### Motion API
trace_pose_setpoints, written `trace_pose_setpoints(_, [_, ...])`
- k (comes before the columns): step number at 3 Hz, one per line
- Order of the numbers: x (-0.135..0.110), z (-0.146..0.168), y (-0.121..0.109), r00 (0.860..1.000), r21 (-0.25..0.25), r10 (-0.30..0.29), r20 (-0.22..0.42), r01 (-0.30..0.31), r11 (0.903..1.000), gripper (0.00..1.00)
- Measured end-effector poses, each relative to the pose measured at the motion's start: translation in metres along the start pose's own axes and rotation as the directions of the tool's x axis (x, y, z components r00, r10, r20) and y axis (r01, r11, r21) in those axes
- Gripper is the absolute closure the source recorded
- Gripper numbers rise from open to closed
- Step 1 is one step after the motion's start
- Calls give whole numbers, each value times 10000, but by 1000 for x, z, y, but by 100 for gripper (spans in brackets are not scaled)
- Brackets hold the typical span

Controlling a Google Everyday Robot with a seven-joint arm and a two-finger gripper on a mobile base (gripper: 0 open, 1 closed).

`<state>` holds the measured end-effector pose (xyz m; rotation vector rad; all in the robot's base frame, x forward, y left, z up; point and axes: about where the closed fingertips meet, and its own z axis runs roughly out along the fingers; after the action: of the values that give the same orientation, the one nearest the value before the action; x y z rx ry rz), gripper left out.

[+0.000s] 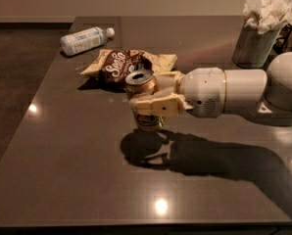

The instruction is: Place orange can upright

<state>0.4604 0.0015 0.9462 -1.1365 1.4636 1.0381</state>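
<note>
Work on the task looks well advanced, but not finished, as I judge it. The gripper point(145, 102) reaches in from the right side, near the middle of the dark table point(87, 170), and it is clasped around the orange can point(140, 83). One cream-coloured finger point(157, 105) lies across the near side of the can's body, and the other seems to be behind it. The can stands almost upright in this grasp, with the silver top and its opening turned up and leaning a little toward the left. Its lower end is close over the table, and a dark shadow lies directly below and in front of it. I cannot tell if the bottom already touches the surface.

Just behind the can, a bit farther away, lies a brown chip bag point(129, 65), and far to the left a clear plastic bottle point(85, 39) lies on its side. A grey tin with white tissues point(254, 45) stands far on the right, well apart from the can.

What is left, I think, is to set the can flat on its base, to open the fingers, and to draw the arm back without knocking the can.
</note>
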Motion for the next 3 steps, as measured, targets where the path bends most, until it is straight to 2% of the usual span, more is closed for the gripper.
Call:
trace_pose_setpoints(1, [8,-5,-2,9971,156,-39,755,28,9999,100])
trace_pose_setpoints(2, [16,-7,-3,9930,199,-331,1132,311,9993,84])
trace_pose_setpoints(3, [25,-7,-4,9879,89,-428,1488,420,9991,59])
